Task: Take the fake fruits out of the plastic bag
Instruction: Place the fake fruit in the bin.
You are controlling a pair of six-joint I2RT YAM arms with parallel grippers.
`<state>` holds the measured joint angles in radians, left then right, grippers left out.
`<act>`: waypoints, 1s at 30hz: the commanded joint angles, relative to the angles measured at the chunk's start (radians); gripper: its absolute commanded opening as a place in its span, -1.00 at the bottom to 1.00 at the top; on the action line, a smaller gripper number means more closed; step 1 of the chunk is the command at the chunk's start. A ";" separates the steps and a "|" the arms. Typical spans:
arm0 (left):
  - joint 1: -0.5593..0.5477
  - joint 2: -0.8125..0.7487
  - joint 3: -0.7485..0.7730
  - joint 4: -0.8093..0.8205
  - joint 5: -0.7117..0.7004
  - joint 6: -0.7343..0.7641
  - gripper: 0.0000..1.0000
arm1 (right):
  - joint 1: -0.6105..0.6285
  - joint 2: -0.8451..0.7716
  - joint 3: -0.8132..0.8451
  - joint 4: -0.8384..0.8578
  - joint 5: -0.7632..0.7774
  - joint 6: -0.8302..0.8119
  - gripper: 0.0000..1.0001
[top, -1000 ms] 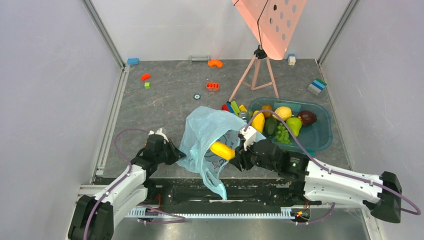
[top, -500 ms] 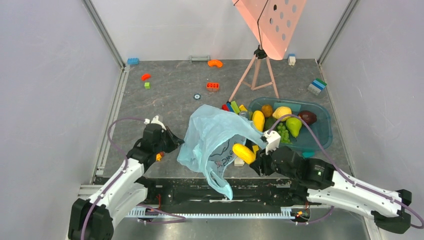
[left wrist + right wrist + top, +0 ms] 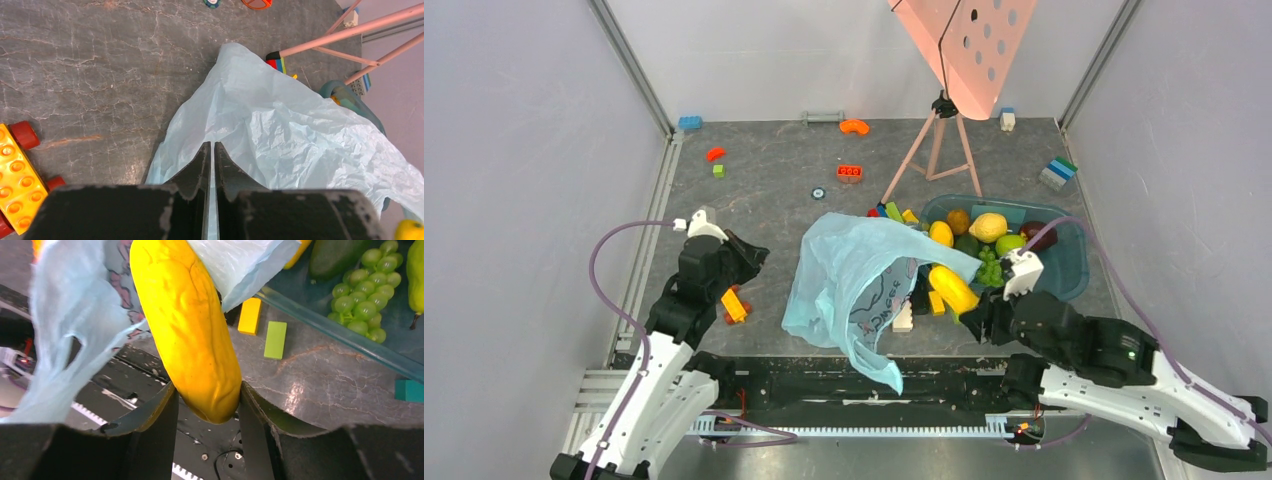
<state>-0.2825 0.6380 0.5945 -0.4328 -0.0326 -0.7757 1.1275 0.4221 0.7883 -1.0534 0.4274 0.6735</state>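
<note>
The light blue plastic bag (image 3: 854, 270) lies crumpled mid-table, mouth toward the right; it also shows in the left wrist view (image 3: 280, 120) and the right wrist view (image 3: 65, 315). My right gripper (image 3: 972, 312) is shut on a long yellow fruit (image 3: 952, 288), held just outside the bag's mouth; its jaws clamp the fruit's end (image 3: 206, 390). My left gripper (image 3: 754, 255) is shut and empty, a little left of the bag, fingers (image 3: 197, 175) pointing at it. Lemon (image 3: 989, 226), pear (image 3: 1009, 243), plum (image 3: 1036, 231) and orange (image 3: 958, 220) lie in the tub.
The teal tub (image 3: 1069, 270) at the right also holds green grapes (image 3: 991, 270); its rim shows in the right wrist view (image 3: 345, 337). A yellow wheeled brick (image 3: 733, 305) lies by the left gripper. Small bricks (image 3: 903, 318) lie near the bag. A pink tripod (image 3: 934, 150) stands behind.
My right gripper has drawn the yellow fruit out of the bag and rightward toward the tub. My left gripper has risen beside the bag's edge.
</note>
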 commanded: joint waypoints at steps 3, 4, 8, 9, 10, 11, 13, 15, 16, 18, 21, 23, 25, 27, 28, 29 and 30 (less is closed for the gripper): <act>0.005 0.004 0.026 0.001 -0.006 0.043 -0.76 | -0.003 -0.051 0.169 -0.039 -0.066 -0.040 -0.30; 0.005 0.007 0.024 0.007 0.000 0.043 -0.76 | -0.003 -0.049 0.185 -0.041 -0.085 -0.050 -0.30; 0.005 0.011 0.012 0.014 0.014 0.038 -0.77 | -0.003 -0.033 0.279 -0.117 -0.044 -0.033 -0.29; 0.005 0.006 0.009 0.014 0.016 0.036 -0.76 | -0.003 -0.029 0.299 -0.135 -0.016 -0.021 -0.30; 0.005 0.002 0.005 0.014 0.016 0.035 -0.76 | -0.003 -0.029 0.321 -0.149 0.022 -0.003 -0.30; 0.005 -0.004 0.002 0.013 0.017 0.034 -0.76 | -0.003 -0.030 0.335 -0.159 0.071 0.013 -0.30; 0.005 -0.009 -0.008 0.014 0.018 0.032 -0.76 | -0.002 -0.028 0.343 -0.168 0.158 0.042 -0.32; 0.005 -0.008 -0.008 0.010 0.024 0.032 -0.76 | 0.003 -0.012 0.320 -0.162 0.222 0.057 -0.33; 0.005 -0.008 -0.009 0.009 0.028 0.033 -0.76 | 0.011 0.005 0.310 -0.161 0.253 0.063 -0.33; 0.005 -0.009 -0.012 0.008 0.028 0.033 -0.76 | 0.024 0.059 0.279 -0.153 0.314 0.073 -0.33; 0.005 -0.008 -0.015 0.006 0.028 0.035 -0.76 | 0.046 0.148 0.260 -0.146 0.426 0.087 -0.35; 0.005 -0.008 -0.018 0.005 0.040 0.036 -0.76 | 0.049 0.192 0.272 -0.141 0.492 0.098 -0.43; 0.005 -0.011 -0.023 0.006 0.055 0.037 -0.76 | 0.049 0.222 0.290 -0.125 0.538 0.096 -0.49; 0.005 -0.012 -0.030 0.005 0.057 0.038 -0.76 | 0.049 0.248 0.309 -0.081 0.539 0.061 -0.50; 0.005 -0.013 -0.033 0.005 0.059 0.037 -0.76 | 0.050 0.266 0.312 -0.055 0.534 0.042 -0.50; 0.005 -0.014 -0.038 0.006 0.060 0.036 -0.76 | 0.049 0.283 0.313 -0.034 0.527 0.028 -0.49; 0.006 -0.017 -0.040 0.008 0.062 0.034 -0.76 | 0.050 0.307 0.314 -0.023 0.523 0.017 -0.49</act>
<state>-0.2825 0.6334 0.5732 -0.4404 0.0067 -0.7673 1.1725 0.6903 1.0584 -1.1664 0.8680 0.7277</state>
